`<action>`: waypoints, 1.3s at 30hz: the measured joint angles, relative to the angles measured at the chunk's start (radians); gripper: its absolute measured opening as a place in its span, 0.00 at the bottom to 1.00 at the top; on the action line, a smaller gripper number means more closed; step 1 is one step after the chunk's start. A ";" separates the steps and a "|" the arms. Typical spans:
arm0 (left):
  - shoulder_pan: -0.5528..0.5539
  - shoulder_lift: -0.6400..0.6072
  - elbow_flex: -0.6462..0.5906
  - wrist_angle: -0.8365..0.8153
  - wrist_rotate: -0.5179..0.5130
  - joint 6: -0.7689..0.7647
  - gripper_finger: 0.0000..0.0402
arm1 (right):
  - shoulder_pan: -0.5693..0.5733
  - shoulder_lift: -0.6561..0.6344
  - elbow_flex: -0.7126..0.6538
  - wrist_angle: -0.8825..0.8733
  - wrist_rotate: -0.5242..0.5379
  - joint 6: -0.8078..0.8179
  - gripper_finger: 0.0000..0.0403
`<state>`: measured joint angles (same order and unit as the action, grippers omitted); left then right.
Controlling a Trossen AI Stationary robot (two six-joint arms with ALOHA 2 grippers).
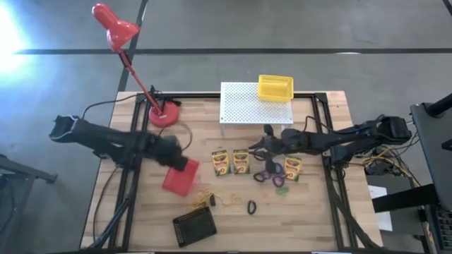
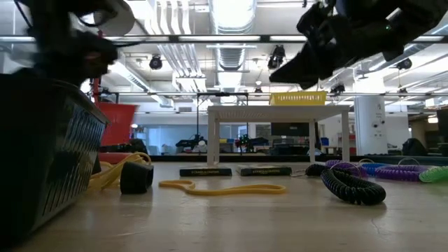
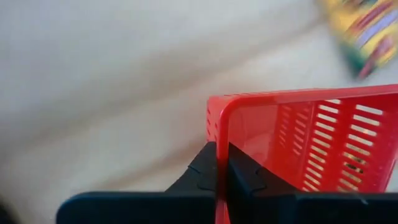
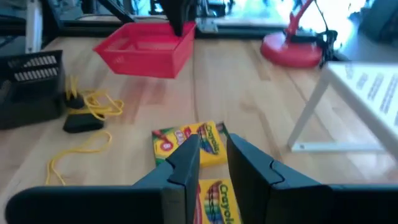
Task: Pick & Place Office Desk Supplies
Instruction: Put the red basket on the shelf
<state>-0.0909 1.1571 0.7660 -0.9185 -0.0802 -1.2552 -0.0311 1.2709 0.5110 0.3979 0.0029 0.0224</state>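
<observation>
While the sorting has barely begun, the left gripper (image 1: 182,164) is pinched tight on the rim of a red basket (image 1: 180,178), which hangs tilted and clear of the wooden table (image 1: 141,219), as the right wrist view shows. Nothing can be seen inside that basket. Every supply lies loose on the boards. Taking the red basket as the marker: two crayon boxes (image 1: 231,161) sit side by side just past it toward the right arm, and a third crayon box (image 1: 292,167) lies farther along the same line. Between them rest the purple rings (image 1: 266,176) and a green ring (image 1: 279,183), with a black ring (image 1: 251,207) apart, nearer the front edge. The yellowish rubber-band tangle (image 1: 210,197), with a small black piece beside it, lies just in front of the basket, next to a black basket (image 1: 195,226). The right gripper (image 4: 211,158) hovers above the paired crayon boxes, fingers slightly parted and holding nothing. A yellow basket (image 1: 275,87) stands on the white perforated stand (image 1: 244,106) beyond, and the red desk lamp (image 1: 134,70) rises behind the red basket. By this evidence, all the placing remains to be done.
</observation>
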 joint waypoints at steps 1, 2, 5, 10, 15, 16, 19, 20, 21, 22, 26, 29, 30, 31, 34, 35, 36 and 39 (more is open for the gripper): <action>0.046 0.024 0.022 0.029 -0.002 0.073 0.02 | -0.007 0.004 0.000 -0.001 -0.001 0.016 0.23; 0.085 0.054 0.046 0.067 -0.002 0.149 0.02 | -0.013 0.005 0.000 0.000 -0.001 0.029 0.24; 0.153 0.172 0.135 0.142 -0.003 0.345 0.01 | -0.029 -0.004 0.000 -0.004 0.000 0.071 0.31; 0.169 0.404 0.353 0.153 -0.006 0.552 0.03 | -0.035 -0.049 0.008 -0.006 -0.002 0.141 0.43; 0.147 0.584 0.566 0.152 -0.007 0.683 0.05 | -0.020 -0.033 0.092 -0.099 -0.017 0.190 0.52; 0.143 0.609 0.602 0.153 -0.006 0.700 0.05 | -0.014 -0.022 0.111 -0.130 -0.019 0.201 0.53; 0.137 0.663 0.679 0.156 -0.007 0.729 0.05 | 0.002 0.023 0.172 -0.244 0.011 0.238 0.54; 0.136 0.674 0.697 0.160 -0.010 0.731 0.05 | 0.010 0.033 0.192 -0.289 0.035 0.253 0.54; 0.135 0.683 0.709 0.164 -0.011 0.732 0.05 | 0.017 0.044 0.210 -0.327 0.057 0.265 0.54; 0.135 0.688 0.719 0.166 -0.013 0.732 0.05 | 0.024 0.055 0.228 -0.352 0.076 0.273 0.54; 0.135 0.693 0.717 0.198 -0.025 0.736 0.05 | 0.049 0.098 0.272 -0.395 0.119 0.295 0.54; 0.134 0.693 0.717 0.205 -0.035 0.735 0.05 | 0.054 0.131 0.285 -0.397 0.153 0.315 0.54; 0.134 0.693 0.716 0.210 -0.036 0.736 0.05 | 0.053 0.144 0.290 -0.393 0.154 0.318 0.54; 0.134 0.693 0.716 0.217 -0.038 0.735 0.05 | 0.053 0.156 0.291 -0.393 0.157 0.319 0.54; 0.134 0.693 0.715 0.224 -0.047 0.735 0.05 | 0.054 0.189 0.296 -0.394 0.180 0.318 0.50; 0.134 0.693 0.715 0.225 -0.048 0.735 0.05 | 0.054 0.197 0.296 -0.397 0.183 0.318 0.48; 0.134 0.693 0.715 0.227 -0.051 0.740 0.05 | 0.054 0.205 0.298 -0.399 0.184 0.318 0.46; 0.135 0.693 0.715 0.237 -0.051 0.784 0.05 | 0.053 0.215 0.300 -0.400 0.192 0.316 0.35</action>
<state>0.0437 1.8503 1.4807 -0.6817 -0.1317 -0.4708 0.0223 1.4854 0.8112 -0.0016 0.1951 0.3386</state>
